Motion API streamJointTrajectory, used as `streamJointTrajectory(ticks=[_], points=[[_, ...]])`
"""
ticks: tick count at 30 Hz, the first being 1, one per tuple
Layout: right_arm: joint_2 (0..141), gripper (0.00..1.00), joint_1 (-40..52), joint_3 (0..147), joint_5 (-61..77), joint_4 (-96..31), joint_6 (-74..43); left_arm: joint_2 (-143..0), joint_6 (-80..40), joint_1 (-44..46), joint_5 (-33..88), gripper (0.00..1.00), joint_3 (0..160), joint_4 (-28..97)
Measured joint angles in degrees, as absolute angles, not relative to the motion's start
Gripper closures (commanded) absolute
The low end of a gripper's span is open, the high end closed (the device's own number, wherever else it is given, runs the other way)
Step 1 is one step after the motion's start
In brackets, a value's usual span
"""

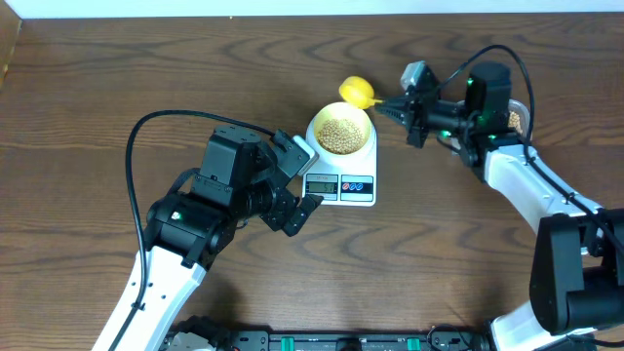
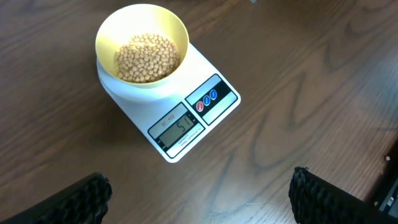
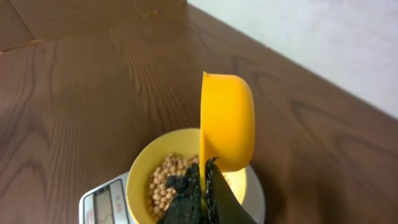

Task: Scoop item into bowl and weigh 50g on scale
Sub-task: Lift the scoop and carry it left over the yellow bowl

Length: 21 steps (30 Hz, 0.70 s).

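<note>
The pale-yellow bowl (image 1: 339,131) sits on the white scale (image 1: 353,185) and holds many tan beans (image 1: 338,135). It also shows in the left wrist view (image 2: 142,43) and the right wrist view (image 3: 144,169). The scale's display (image 2: 180,128) shows digits. My right gripper (image 1: 390,107) is shut on the handle of a bright yellow scoop (image 1: 357,92), held tilted on its side just above the bowl's far rim (image 3: 227,121). My left gripper (image 1: 297,203) is open and empty, hovering over bare table just front-left of the scale (image 2: 199,193).
A clear tub (image 1: 517,117) with beans sits behind the right arm at the right, mostly hidden. The table's far edge meets a white wall (image 3: 323,37). Cables loop over both arms.
</note>
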<state>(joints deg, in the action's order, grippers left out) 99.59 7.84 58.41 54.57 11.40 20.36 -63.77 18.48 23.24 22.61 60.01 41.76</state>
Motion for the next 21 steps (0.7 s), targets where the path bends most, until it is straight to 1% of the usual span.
streamJointTrajectory(ticks=[21], points=[[99.59,0.99,12.01,58.41,44.91,2.00,23.55,-63.77,18.48,23.24,22.61,0.06,60.01,41.76]])
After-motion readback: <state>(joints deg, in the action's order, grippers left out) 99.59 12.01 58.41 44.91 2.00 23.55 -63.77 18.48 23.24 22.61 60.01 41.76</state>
